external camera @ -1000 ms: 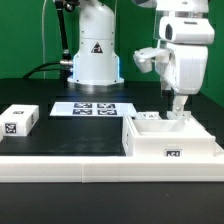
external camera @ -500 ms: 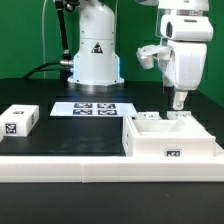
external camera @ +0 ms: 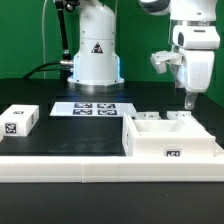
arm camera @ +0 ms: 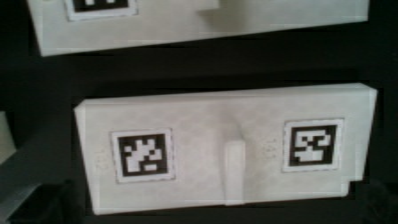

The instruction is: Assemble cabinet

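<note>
The pincer [external camera: 190, 102] hangs behind the box [external camera: 172, 148] by the table's [external camera: 80, 132] near edge, apart or together I cannot tell, and should go down slow and straight

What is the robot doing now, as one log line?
hand: hovering behind cabinet body | small panel: lying apart, untouched

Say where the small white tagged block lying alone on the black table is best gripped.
Probably from above, closing across the narrow width of the small white tagged block: it lies flat and alone, its side faces free.
</note>
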